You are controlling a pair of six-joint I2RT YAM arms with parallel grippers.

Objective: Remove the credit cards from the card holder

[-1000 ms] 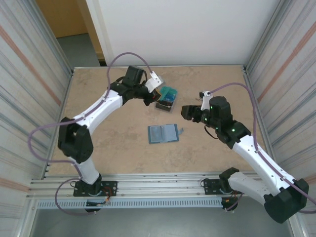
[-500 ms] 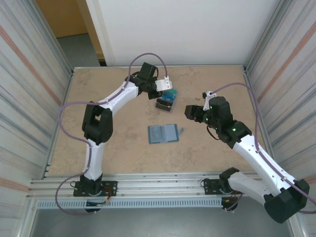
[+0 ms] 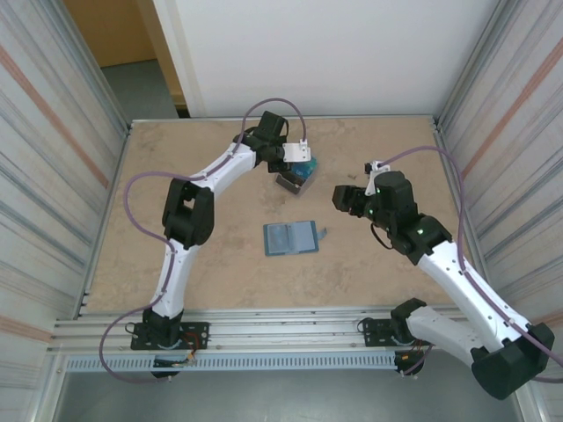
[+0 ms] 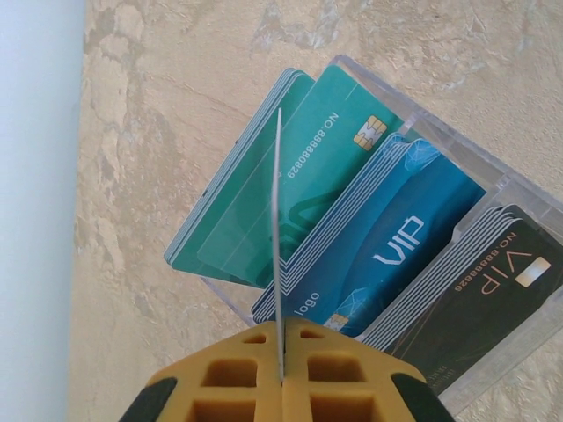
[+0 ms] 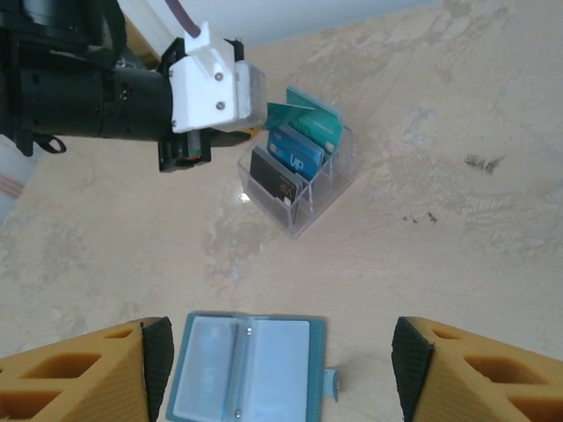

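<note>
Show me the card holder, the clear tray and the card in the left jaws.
card holder (image 3: 290, 237): top view, open inside face.
clear tray (image 5: 325, 195): right wrist view, front wall.
card (image 4: 280, 220): left wrist view, thin edge.

Left hand (image 3: 296, 163) hangs over the tray (image 3: 291, 183), the card holder (image 3: 290, 237) lying open nearby.

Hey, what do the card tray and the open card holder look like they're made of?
Card tray: clear rigid plastic, probably acrylic; the table shows through its walls. Card holder: matte blue cover, maybe faux leather, with pale see-through plastic pockets.
</note>
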